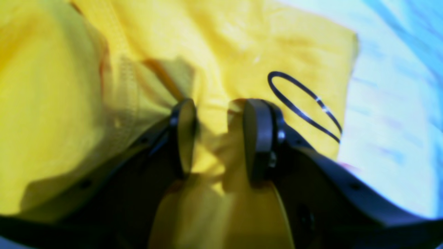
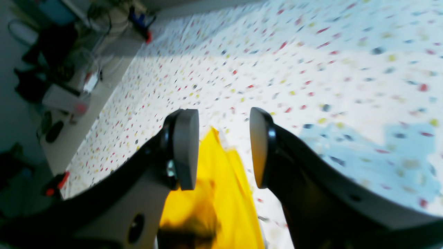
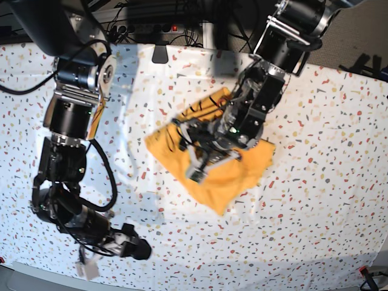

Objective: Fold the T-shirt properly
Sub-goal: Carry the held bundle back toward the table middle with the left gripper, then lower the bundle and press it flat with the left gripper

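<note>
Left gripper [image 1: 218, 138] fingers pinch bunched shirt [image 3: 236, 173] mid-tabletop for the fold; right gripper [image 2: 223, 148] fingers are parted above bare table, holding nothing.

The left gripper [image 1: 219, 138] points down over the middle of the surface, its dark fingers [image 1: 258, 138] parted with bunched fabric between them. The right gripper [image 2: 224, 148] hovers high at the near edge, fingers [image 2: 185, 152] parted.

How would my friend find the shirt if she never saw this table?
Look at the white table cover with coloured speckles. Near its middle, under the black robot arm, lies a crumpled orange-yellow cotton T-shirt. It is the only plain-coloured cloth there, with black curly writing on it.
</note>
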Action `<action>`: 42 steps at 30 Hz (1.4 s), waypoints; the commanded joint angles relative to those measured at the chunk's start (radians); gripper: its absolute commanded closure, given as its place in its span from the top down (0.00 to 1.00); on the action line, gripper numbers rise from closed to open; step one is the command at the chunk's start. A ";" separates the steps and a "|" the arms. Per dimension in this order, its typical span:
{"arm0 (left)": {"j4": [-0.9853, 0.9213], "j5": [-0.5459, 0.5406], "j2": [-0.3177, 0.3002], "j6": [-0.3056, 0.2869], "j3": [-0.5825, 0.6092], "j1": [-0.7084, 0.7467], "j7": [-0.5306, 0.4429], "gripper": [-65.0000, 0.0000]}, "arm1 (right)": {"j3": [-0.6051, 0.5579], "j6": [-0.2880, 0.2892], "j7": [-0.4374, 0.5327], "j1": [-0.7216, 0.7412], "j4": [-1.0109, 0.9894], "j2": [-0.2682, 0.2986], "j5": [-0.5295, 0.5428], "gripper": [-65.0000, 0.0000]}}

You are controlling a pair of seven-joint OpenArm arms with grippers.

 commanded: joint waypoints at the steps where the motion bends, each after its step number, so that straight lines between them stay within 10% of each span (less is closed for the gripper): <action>1: -0.025 -0.060 0.013 -0.060 0.068 0.045 0.208 0.35 | 0.001 0.012 0.006 0.025 0.015 0.016 0.015 0.38; 9: -0.025 -0.052 -0.004 -0.086 0.353 0.034 0.175 0.35 | 0.001 0.012 -0.007 -0.035 0.015 0.110 0.016 0.38; 26: -0.025 0.052 -0.270 -0.018 0.356 -0.122 0.054 0.35 | 0.001 0.012 -0.030 -0.062 0.015 0.158 0.017 0.38; 42: -0.013 0.027 -0.250 0.085 0.356 -0.204 0.116 0.35 | 0.001 0.012 -0.034 -0.092 0.015 0.158 0.015 0.38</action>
